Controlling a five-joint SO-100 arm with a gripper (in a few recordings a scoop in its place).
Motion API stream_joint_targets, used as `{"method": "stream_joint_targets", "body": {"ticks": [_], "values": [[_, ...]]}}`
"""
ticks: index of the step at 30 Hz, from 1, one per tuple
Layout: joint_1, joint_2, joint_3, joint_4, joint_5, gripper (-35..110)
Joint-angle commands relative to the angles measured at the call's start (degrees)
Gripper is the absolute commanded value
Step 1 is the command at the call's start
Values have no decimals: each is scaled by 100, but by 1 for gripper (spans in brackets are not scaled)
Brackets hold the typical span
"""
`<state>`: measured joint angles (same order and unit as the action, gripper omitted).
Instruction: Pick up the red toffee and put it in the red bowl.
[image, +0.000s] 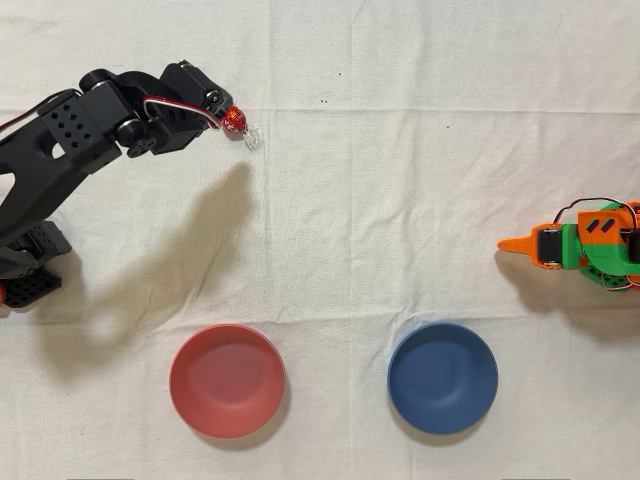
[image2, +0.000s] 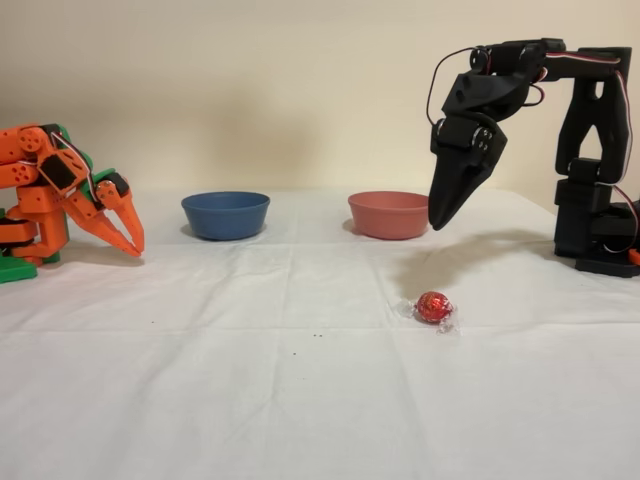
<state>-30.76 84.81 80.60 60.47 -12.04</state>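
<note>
In the fixed view, nearest the camera, the red toffee (image2: 434, 307), a small round candy in shiny red foil with clear crinkled wrapper ends, lies on the white cloth-covered surface (image2: 250, 390). Nothing touches it. From above, the red toffee (image: 236, 122) has one clear twisted end trailing toward the lower right of the picture, so its long axis runs on a diagonal from upper left to lower right; the other twisted end is hidden under the arm's tip.

Above the candy and a little farther back in the fixed view hangs the black arm's gripper (image2: 440, 218), pointing down at the surface with a slight tilt toward the left of the picture. Its fingers are drawn together into one closed point, pinching nothing, and there is clear air between the tip and the toffee. In the overhead view the gripper (image: 222, 112) tip sits just beside the candy's upper-left edge.

Farther back in the fixed view stand two bowls side by side and well apart from the toffee: the round, shallow, matte salmon-red plastic bowl (image2: 388, 214), partly behind the gripper's tip, and a round dark blue plastic bowl (image2: 225, 214) to its left. From above, the red bowl (image: 227, 380) holds nothing.

An idle orange arm (image2: 60, 195) rests at the far left.
</note>
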Motion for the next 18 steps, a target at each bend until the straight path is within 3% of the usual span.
{"method": "stream_joint_targets", "body": {"ticks": [1, 7, 18], "values": [[-105, 132, 62, -316, 123, 4], [-149, -88, 211, -360, 202, 19], [-141, 114, 1028, -519, 18, 25]]}}
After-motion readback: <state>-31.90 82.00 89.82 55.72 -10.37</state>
